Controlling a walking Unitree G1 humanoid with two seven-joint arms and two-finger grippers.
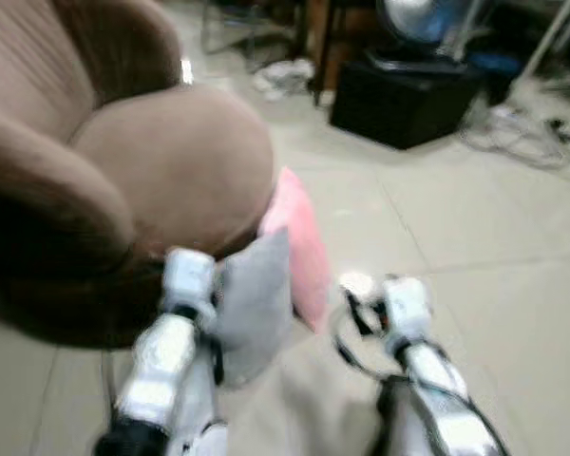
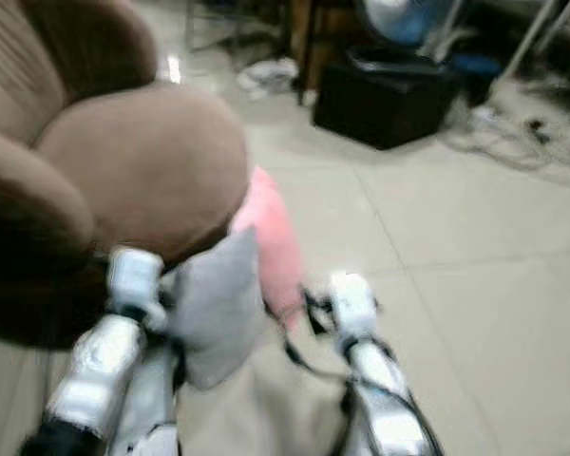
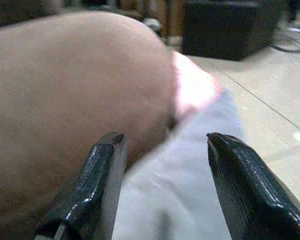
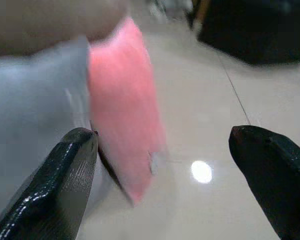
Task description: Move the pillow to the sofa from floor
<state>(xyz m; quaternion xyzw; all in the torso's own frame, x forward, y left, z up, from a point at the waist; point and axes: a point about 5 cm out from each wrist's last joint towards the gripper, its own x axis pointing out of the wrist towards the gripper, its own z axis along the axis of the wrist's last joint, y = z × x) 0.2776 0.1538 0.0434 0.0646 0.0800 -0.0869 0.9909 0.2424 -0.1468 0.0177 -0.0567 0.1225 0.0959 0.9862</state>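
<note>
A pink pillow [image 1: 301, 245] stands on edge on the tiled floor, leaning against the front of the brown sofa [image 1: 171, 161]. In front of it a grey pillow [image 1: 256, 304] also leans on the sofa. My left gripper [image 3: 165, 137] is open, close to the grey pillow [image 3: 190, 170] and the sofa's rounded cushion [image 3: 75, 85]. My right gripper [image 4: 162, 132] is open too, facing the pink pillow [image 4: 122, 100] from the right, with the grey pillow [image 4: 35, 100] beside it. Both silver arms, left [image 1: 166, 351] and right [image 1: 423, 366], reach forward, and the views are blurred.
A black box [image 1: 404, 95] with a fan [image 1: 423, 19] on it stands at the back right, with cables [image 1: 532, 133] on the floor beside it. Open tiled floor [image 1: 475, 247] lies to the right of the pillows.
</note>
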